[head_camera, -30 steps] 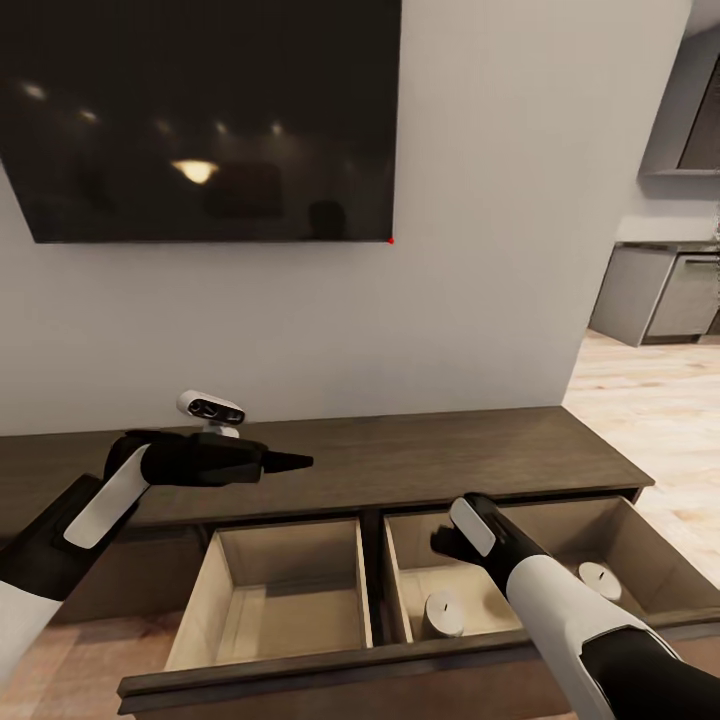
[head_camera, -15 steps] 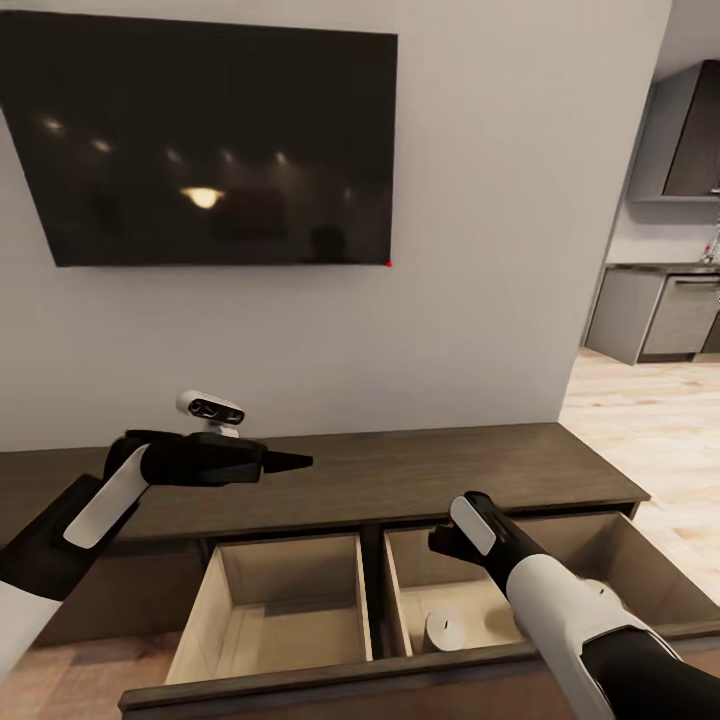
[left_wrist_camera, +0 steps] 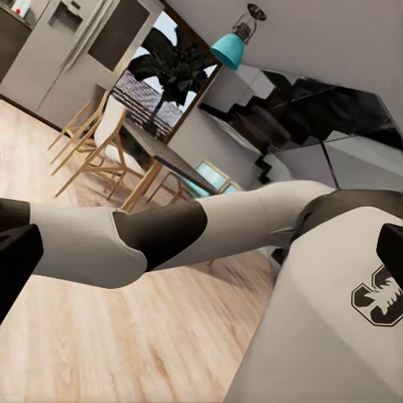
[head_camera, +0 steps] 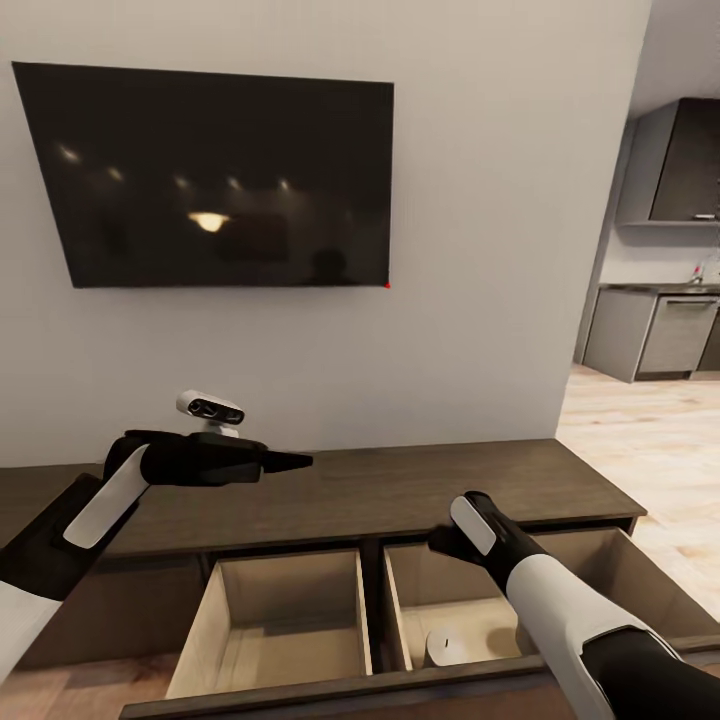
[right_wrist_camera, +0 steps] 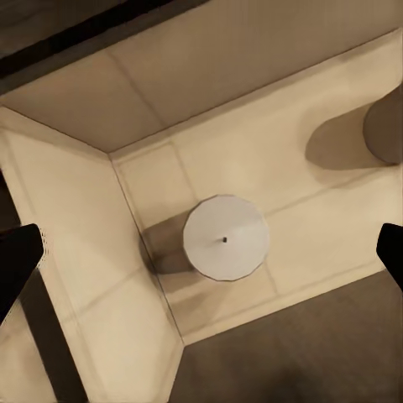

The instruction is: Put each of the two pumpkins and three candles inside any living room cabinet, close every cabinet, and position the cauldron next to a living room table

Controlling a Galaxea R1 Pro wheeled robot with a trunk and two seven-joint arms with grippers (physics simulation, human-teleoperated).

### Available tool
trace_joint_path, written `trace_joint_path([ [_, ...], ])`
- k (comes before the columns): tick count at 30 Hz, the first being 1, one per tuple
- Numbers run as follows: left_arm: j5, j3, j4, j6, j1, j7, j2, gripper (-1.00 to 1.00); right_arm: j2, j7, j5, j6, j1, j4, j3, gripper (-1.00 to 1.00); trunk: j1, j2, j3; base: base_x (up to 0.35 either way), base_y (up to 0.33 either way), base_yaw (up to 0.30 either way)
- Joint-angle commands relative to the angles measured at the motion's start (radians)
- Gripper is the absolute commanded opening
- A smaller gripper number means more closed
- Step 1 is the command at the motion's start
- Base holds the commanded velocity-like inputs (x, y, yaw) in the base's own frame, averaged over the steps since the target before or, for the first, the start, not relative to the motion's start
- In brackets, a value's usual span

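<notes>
The long dark brown cabinet (head_camera: 400, 490) stands under the wall, with both its drawers pulled out. The left drawer (head_camera: 280, 620) holds nothing. In the right drawer (head_camera: 620, 560) a stubby pale candle (head_camera: 452, 645) stands near the front left corner. My right gripper (head_camera: 442, 542) hangs open above that drawer, pointing down. In the right wrist view the candle (right_wrist_camera: 225, 238) sits between the spread fingertips (right_wrist_camera: 18, 260), and another candle (right_wrist_camera: 386, 126) stands farther along the drawer floor. My left gripper (head_camera: 292, 461) is open above the cabinet top, holding nothing. Pumpkins and cauldron are out of view.
A big black TV (head_camera: 220, 180) hangs on the grey wall above the cabinet. Light wood floor (head_camera: 640, 440) leads right to grey kitchen units (head_camera: 670, 330). The left wrist view looks back at my own trunk (left_wrist_camera: 336, 277) and a dining table (left_wrist_camera: 159, 155) with chairs.
The head camera has tilted up, so the TV and cabinet sit lower in the picture and the farther candle is hidden behind my right arm. Both arms have moved with the camera, and the drawers stand as before.
</notes>
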Motion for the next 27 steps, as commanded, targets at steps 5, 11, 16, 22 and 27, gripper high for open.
trace_joint_path([
  [5,0.004,-0.002,0.0,0.006,-0.001,-0.002,0.001,1.0,-0.001,-0.009,-0.01,0.001,0.0,-0.001,0.007,1.0,-0.002,0.001,0.018,0.0,0.0,0.0],
  [11,0.003,-0.002,0.0,0.006,-0.001,-0.001,0.001,1.0,-0.001,-0.009,-0.009,0.0,0.0,0.0,0.007,1.0,-0.005,0.002,0.041,0.0,0.0,0.0],
  [16,0.002,-0.002,0.0,0.006,-0.001,-0.001,0.001,1.0,-0.001,-0.009,-0.009,-0.001,0.0,0.0,0.007,1.0,-0.022,0.032,0.058,0.0,0.0,0.0],
  [22,0.002,-0.002,0.0,0.006,-0.001,-0.001,0.001,1.0,0.0,-0.009,-0.009,-0.002,-0.001,0.0,0.007,1.0,-0.045,0.074,0.077,0.0,0.0,0.0],
  [27,0.002,-0.002,0.001,0.006,-0.001,0.0,0.001,1.0,0.001,-0.009,-0.009,-0.003,-0.001,0.0,0.007,1.0,-0.064,0.109,0.092,-0.004,0.0,0.0],
])
